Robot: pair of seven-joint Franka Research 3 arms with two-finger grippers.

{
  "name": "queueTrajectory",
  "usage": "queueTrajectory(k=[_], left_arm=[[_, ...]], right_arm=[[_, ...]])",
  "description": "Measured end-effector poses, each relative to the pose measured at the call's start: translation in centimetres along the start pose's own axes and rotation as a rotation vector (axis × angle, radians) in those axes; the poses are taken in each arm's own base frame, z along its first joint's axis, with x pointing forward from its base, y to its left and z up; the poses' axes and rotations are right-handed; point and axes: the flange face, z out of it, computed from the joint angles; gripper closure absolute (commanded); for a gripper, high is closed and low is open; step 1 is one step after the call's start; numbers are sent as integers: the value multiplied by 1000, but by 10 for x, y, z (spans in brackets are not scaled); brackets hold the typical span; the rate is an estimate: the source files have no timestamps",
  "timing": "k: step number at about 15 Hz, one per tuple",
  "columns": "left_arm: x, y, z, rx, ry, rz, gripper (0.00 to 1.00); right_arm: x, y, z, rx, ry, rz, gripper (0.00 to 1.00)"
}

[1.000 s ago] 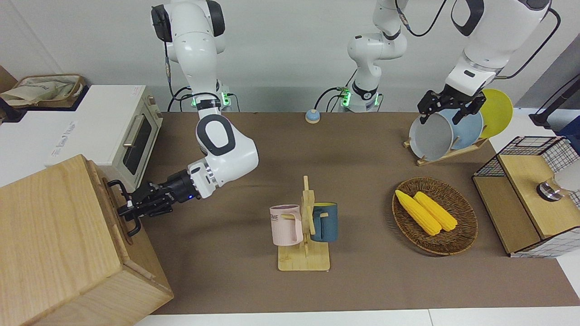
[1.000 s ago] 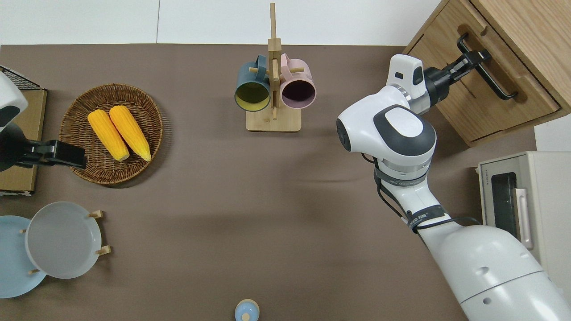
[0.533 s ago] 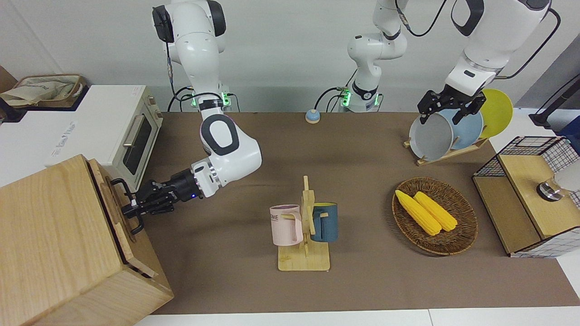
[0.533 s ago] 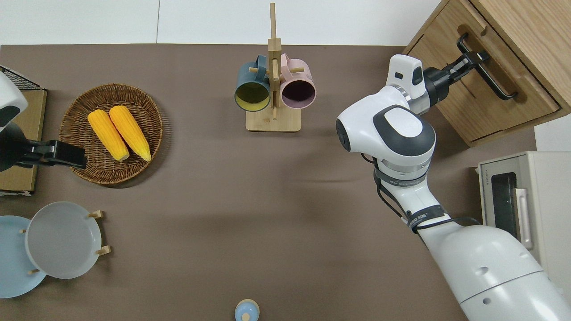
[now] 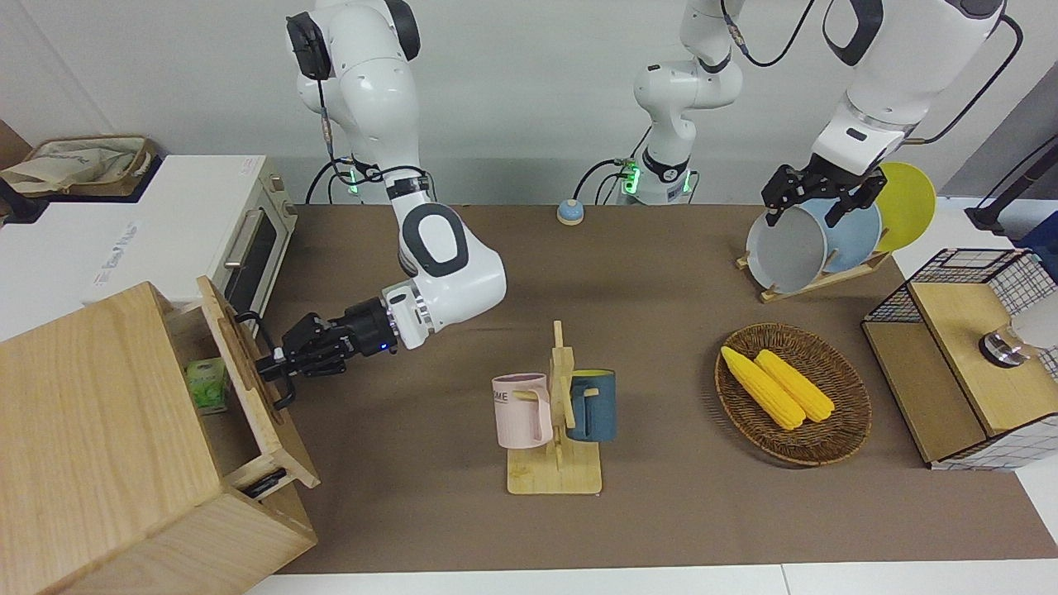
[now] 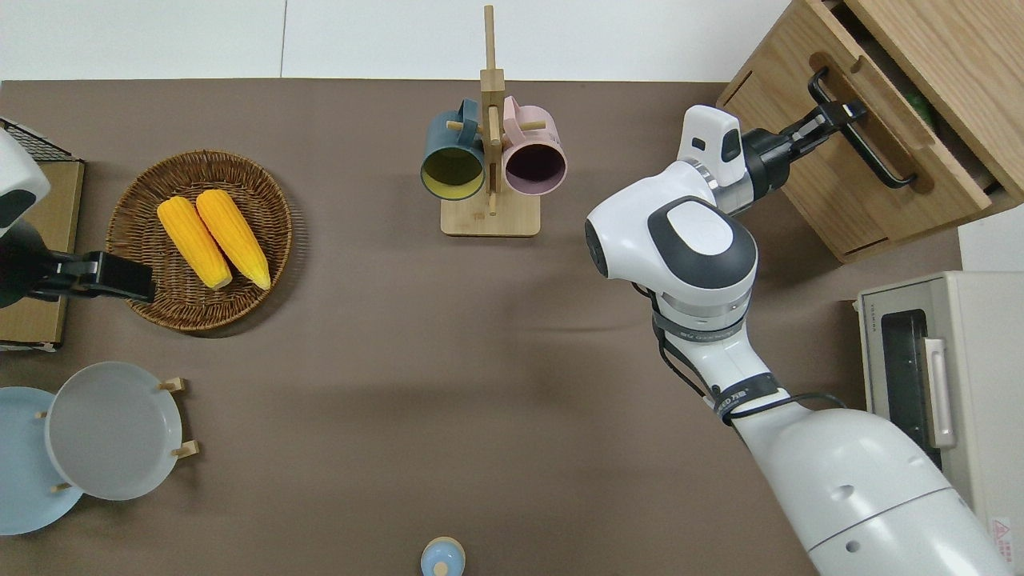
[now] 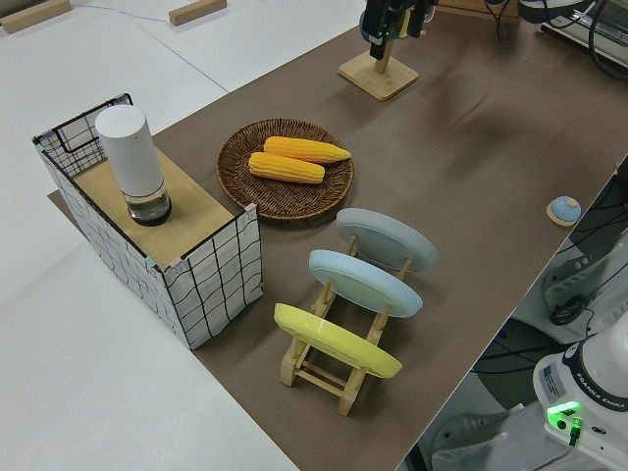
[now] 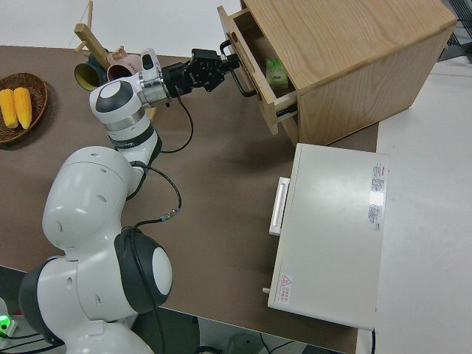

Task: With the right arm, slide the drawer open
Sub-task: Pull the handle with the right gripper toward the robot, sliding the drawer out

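The right gripper [image 5: 277, 366] is clamped on the black bar handle [image 6: 860, 128] of the drawer [image 5: 240, 384], which sits in the pale wooden cabinet [image 5: 91, 446] at the right arm's end of the table. A second ago the drawer front lay flush with the cabinet face; half a second ago a thin gap had opened; now the front stands clearly out from the cabinet, and the hand has drawn back toward the mug rack [image 5: 558, 413] with it. Just past the fingers, inside the opened drawer, a small green packet [image 5: 207, 384] has come into sight. The white toaster oven [image 5: 240, 248] stands beside the hand, toward the robots, untouched. I judge the pull to be working and the task well along: the drawer is partly open, and more travel along the same straight line should finish it, provided the grip does not slip off the bar. The left arm is parked, and its gripper [image 5: 814, 194] is spread open.
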Motion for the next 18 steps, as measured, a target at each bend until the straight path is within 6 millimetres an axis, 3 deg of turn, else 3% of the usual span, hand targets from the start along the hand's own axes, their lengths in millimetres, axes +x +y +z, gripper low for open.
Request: queueTrajectory(k=[18], left_arm=[[0, 0, 0, 0, 0, 0, 7]], right_arm=[[-12, -2, -141, 20, -14, -3, 963]])
